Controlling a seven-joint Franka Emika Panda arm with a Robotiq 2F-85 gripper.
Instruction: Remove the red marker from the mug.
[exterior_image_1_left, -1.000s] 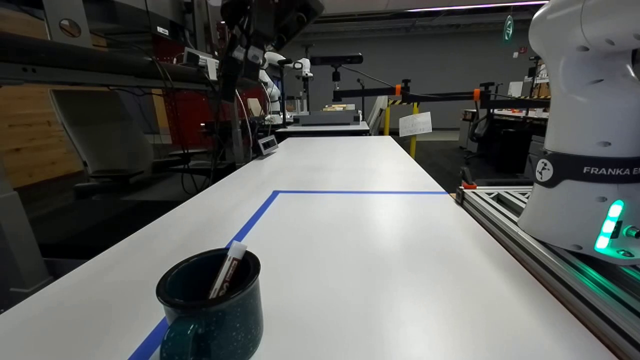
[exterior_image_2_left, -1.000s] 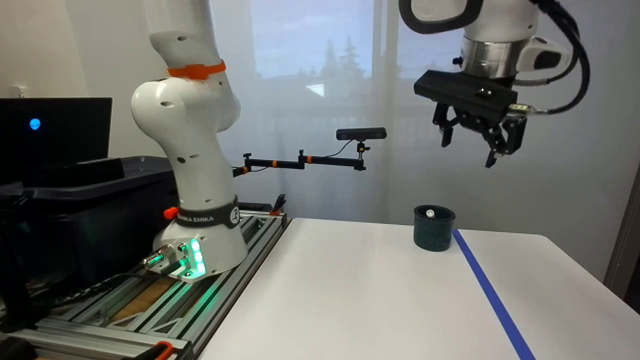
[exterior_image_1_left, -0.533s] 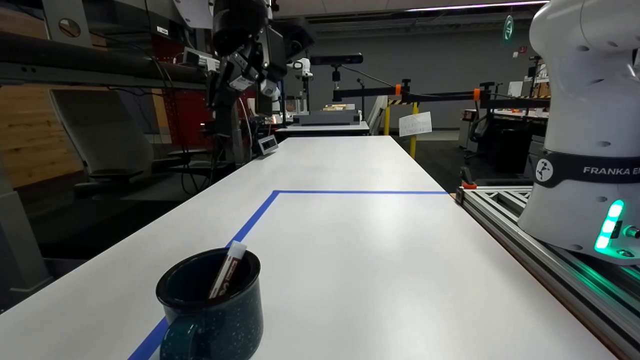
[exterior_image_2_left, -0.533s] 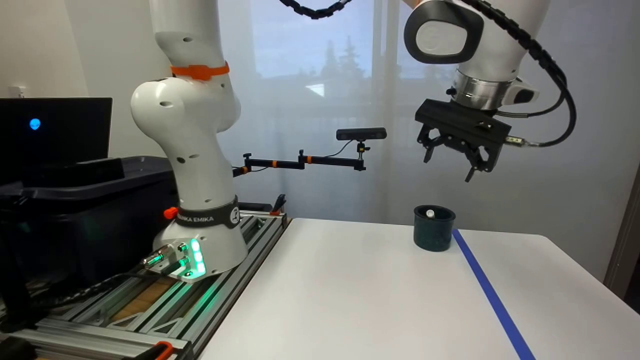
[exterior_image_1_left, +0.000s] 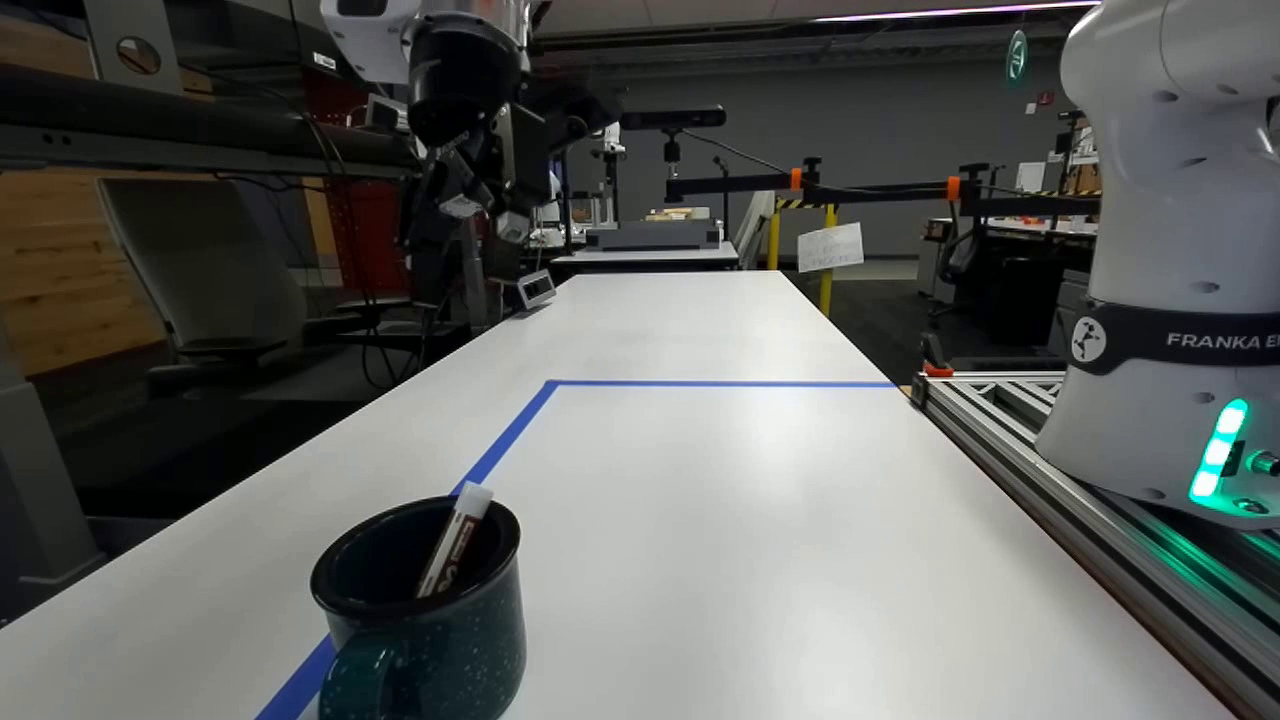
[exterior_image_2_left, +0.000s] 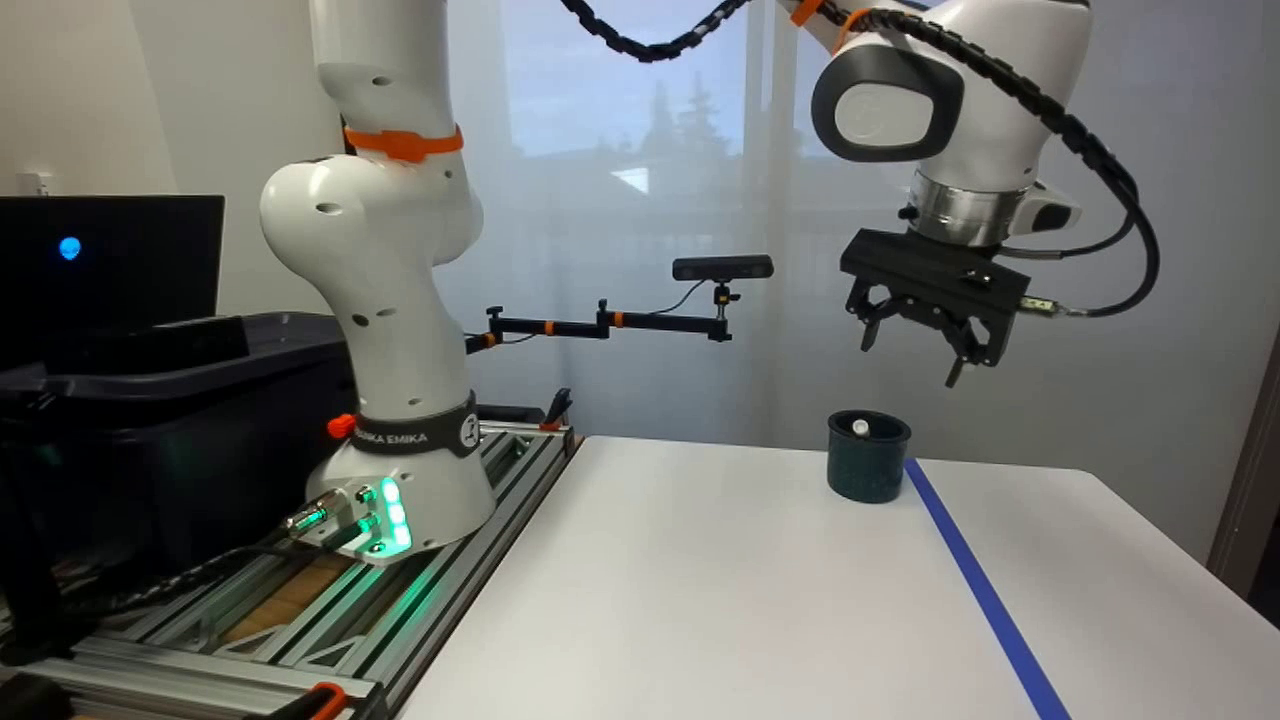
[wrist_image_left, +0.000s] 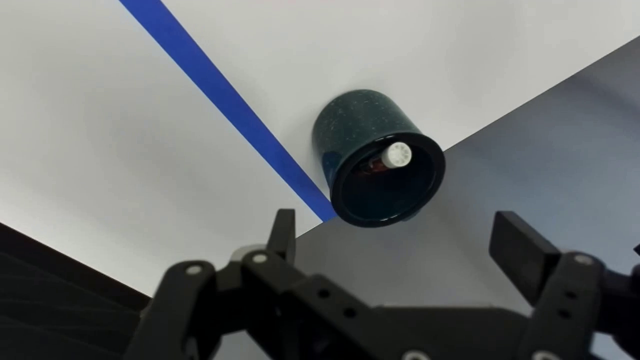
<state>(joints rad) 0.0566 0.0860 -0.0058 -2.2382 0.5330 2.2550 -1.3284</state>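
One white arm base (exterior_image_2_left: 425, 500) toward the left in an exterior view, set on a metal frame (exterior_image_2_left: 480, 550) along the edge of the tabletop (exterior_image_2_left: 720, 580), presumably for reach across it. Next right, a camera (exterior_image_2_left: 722, 268) on a jointed bracket (exterior_image_2_left: 570, 328), likely there to film. Then the mug (exterior_image_2_left: 866, 473), upright on the tabletop; its handle (exterior_image_1_left: 352, 680) shows in an exterior view, low on the outside, so it looks out of the way of a grasp from above. Red marker (exterior_image_1_left: 452, 543) is inside the mug, tilted, pale end up and just clearing the rim; lower end hidden. Inner wall probably props it, exact contact not visible. That raised end reads as the natural grab spot. Gripper (exterior_image_2_left: 910, 364) next, above the mug and a bit right of it there, touching nothing, jaws spread wide, nothing between them. Wide spread makes sense: room to straddle the marker's end. It hangs tilted, lower on the right; maybe to suit the marker's lean, can't tell. Wrist view puts the mug's mouth beyond the fingers (wrist_image_left: 284, 235) and roughly between them, so lining up looks like the step; marker not yet gripped. Descent is probably next; risk is a finger clipping the rim or tipping the mug. Rightmost, blue tape (exterior_image_2_left: 985, 590) runs just beside the mug, likely marking a work boundary.
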